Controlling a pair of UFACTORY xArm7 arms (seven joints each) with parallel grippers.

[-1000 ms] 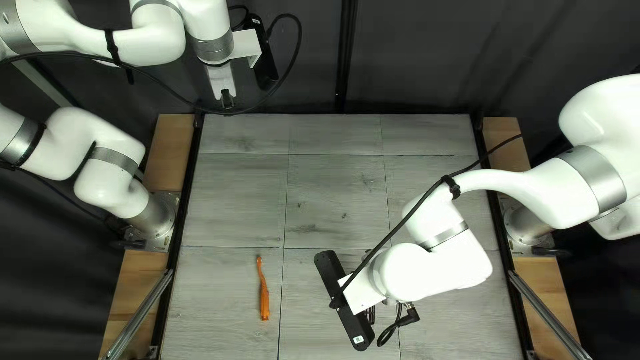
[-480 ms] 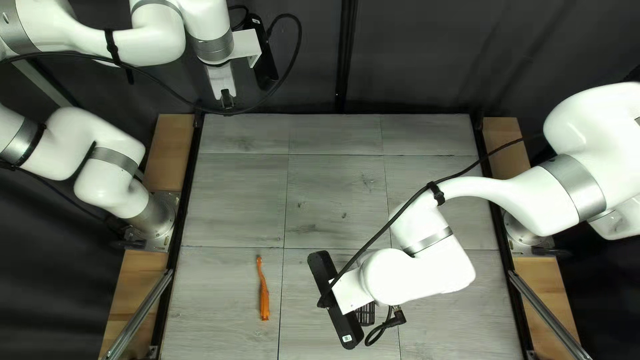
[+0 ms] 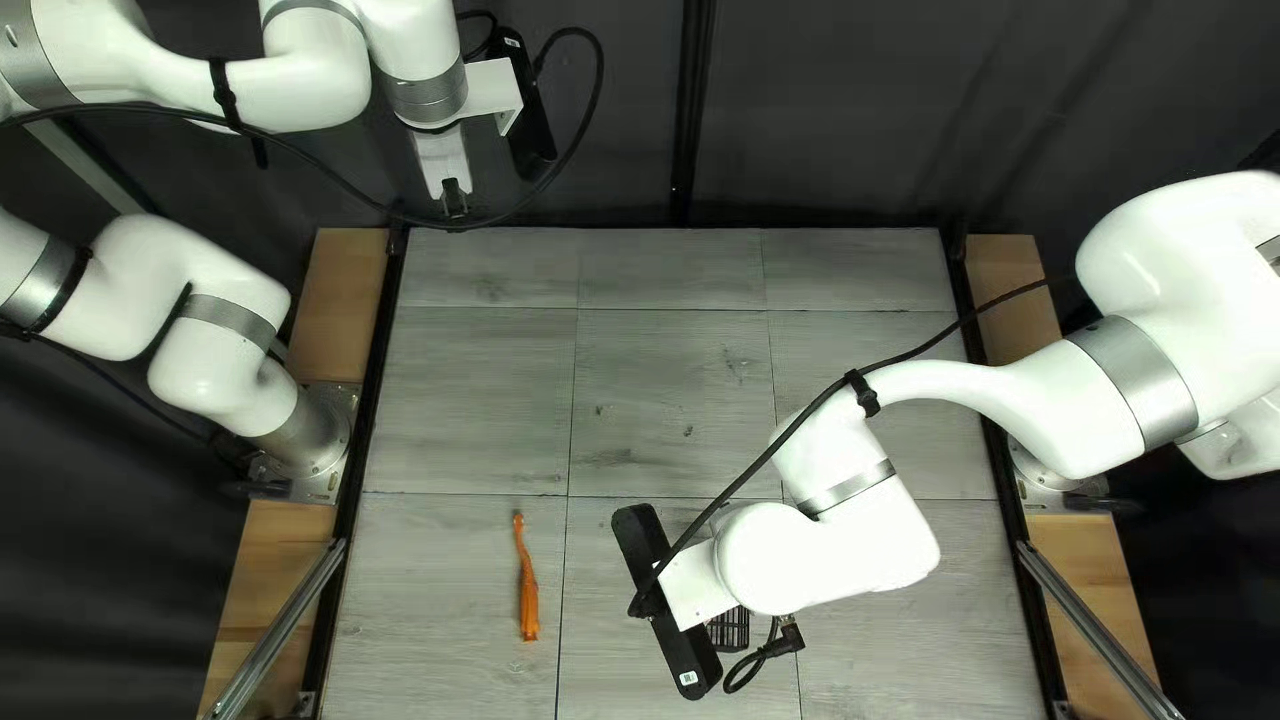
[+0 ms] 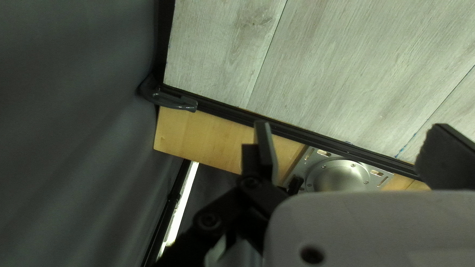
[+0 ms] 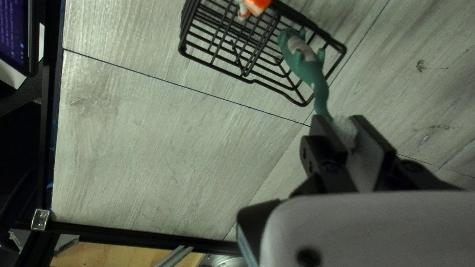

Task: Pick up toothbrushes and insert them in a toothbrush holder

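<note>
Two fingers of my right gripper (image 3: 694, 587) are clenched on the green toothbrush (image 5: 311, 72), gripping it at its white bristles. Its handle runs out toward eleven o'clock from the fingertips, passing in the right wrist view over the wires of the black wire holder (image 5: 342, 48); whether it touches them I cannot tell. That holder sits on the table (image 3: 667, 387), between ten and eleven o'clock from the same fingertips. At its far side, an orange-and-white item (image 5: 257, 5) shows only in part against the wires. Farther off, between nine and ten o'clock, is a screen (image 5: 13, 34) beyond the table's rail.

In the top left view, the orange toothbrush (image 3: 528, 587) lies on the tabletop at seven o'clock from the view's centre, well apart from the holder. Between ten and eleven o'clock hangs my left gripper (image 3: 455, 200), its fingers spread wide with nothing held. Its wrist view shows a round metal mount (image 4: 341, 174) and wooden strip (image 4: 205, 136) beneath it.
</note>
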